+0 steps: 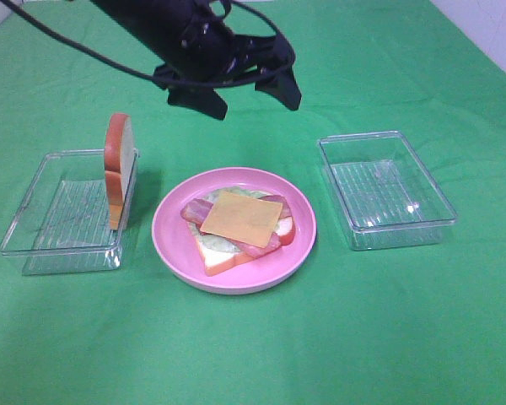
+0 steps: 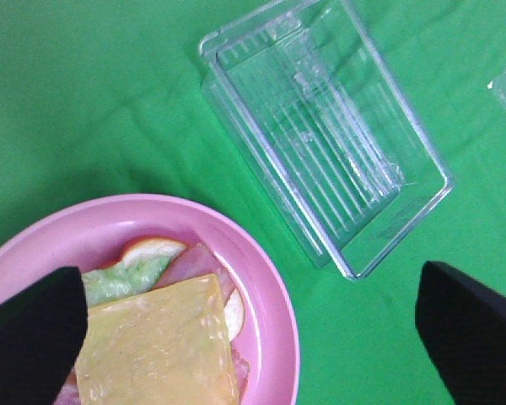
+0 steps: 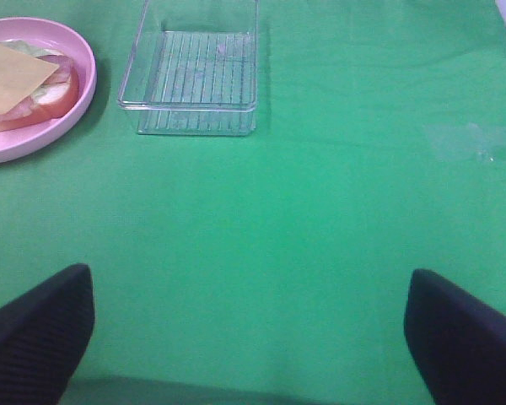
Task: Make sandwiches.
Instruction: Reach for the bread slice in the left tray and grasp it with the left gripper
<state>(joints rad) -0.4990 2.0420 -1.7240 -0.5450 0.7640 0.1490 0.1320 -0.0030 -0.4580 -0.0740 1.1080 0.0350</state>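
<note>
An open-faced sandwich lies on the pink plate [image 1: 170,226]: a bread slice [image 1: 222,258], lettuce [image 1: 209,245], bacon [image 1: 192,211] and a yellow cheese slice [image 1: 240,218] on top. A second bread slice [image 1: 118,160] stands on edge in the left clear tray [image 1: 34,253], leaning on its right wall. My left gripper [image 1: 249,99] hangs open and empty above the table behind the plate. In the left wrist view its fingers [image 2: 29,337] flank the cheese [image 2: 156,346] and the plate [image 2: 261,278]. My right gripper [image 3: 251,337] is open and empty over bare cloth; it does not show in the exterior high view.
An empty clear tray [image 1: 405,232] stands right of the plate; it also shows in the left wrist view [image 2: 329,143] and the right wrist view [image 3: 194,80]. Green cloth covers the table. The left arm's cables cross the top left of the exterior high view.
</note>
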